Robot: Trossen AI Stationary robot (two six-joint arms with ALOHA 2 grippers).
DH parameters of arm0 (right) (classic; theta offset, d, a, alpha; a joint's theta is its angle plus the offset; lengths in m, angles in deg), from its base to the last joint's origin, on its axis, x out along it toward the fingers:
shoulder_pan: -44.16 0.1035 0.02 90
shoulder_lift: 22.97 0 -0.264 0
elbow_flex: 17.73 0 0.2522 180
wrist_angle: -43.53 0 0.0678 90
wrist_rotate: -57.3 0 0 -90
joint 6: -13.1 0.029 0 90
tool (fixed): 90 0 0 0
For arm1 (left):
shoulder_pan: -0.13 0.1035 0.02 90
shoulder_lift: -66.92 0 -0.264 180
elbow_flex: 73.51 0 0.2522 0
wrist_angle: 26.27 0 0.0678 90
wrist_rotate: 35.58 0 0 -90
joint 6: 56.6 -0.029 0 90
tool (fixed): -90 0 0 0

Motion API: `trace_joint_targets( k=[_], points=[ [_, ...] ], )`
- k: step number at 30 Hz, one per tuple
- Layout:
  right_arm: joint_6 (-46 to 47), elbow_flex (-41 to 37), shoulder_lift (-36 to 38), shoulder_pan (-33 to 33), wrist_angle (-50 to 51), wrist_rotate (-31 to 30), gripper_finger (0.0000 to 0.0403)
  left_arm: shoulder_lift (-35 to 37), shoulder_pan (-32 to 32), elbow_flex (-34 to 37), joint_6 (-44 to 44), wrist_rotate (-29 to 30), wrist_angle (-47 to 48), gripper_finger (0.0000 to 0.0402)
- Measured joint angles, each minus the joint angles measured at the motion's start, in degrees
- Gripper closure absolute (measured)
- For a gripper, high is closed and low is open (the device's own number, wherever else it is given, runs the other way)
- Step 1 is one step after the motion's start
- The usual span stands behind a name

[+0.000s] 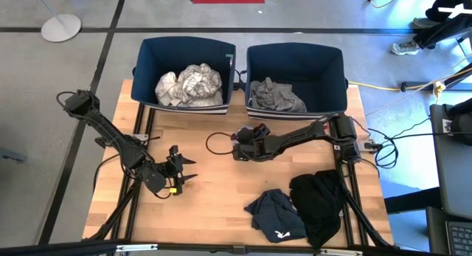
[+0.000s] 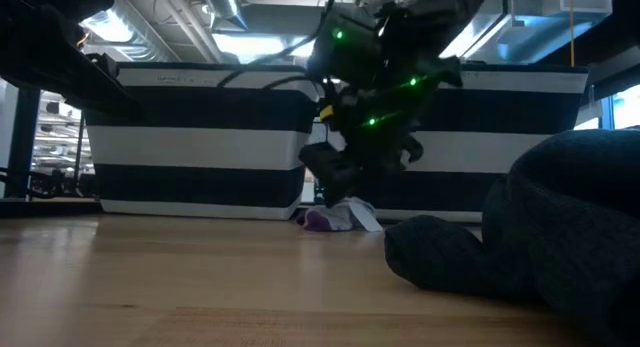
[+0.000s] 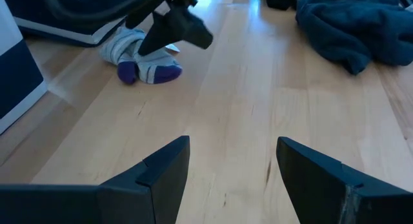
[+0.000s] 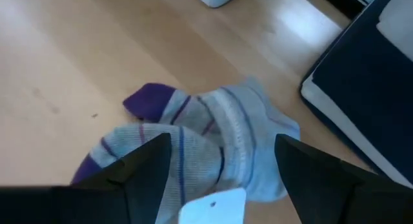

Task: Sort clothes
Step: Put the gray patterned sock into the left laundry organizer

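Observation:
A pair of small grey striped socks with purple toes lies on the table in front of the gap between the two bins; it also shows in the left wrist view and the low view. My right gripper is open just above the socks, its fingers standing on either side of them; in the high view it hides them. My left gripper is open and empty over the bare table at the left. A navy garment and a black garment lie at the near right.
Two navy bins stand at the far edge. The left bin holds white and patterned clothes. The right bin holds a grey garment. A cable loop lies beside my right gripper. Bare wood lies between the two grippers.

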Motion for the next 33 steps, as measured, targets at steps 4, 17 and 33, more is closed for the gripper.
trace_joint_targets(
  k=[4,17,33],
  points=[
    [0.15,0.01,-1.58,-0.54,-0.71,0.35,0.0125,0.00,0.00,0.00,0.00,-0.01,-0.02,0.0179],
    [0.03,0.18,-4.17,-0.79,-0.84,2.55,0.0268,0.00,0.00,0.00,0.17,-0.02,-0.07,0.0179],
    [-1.80,0.00,-2.13,3.65,0.11,5.47,0.0367,0.00,0.00,0.00,0.39,-0.02,-0.07,0.0179]
  ],
)
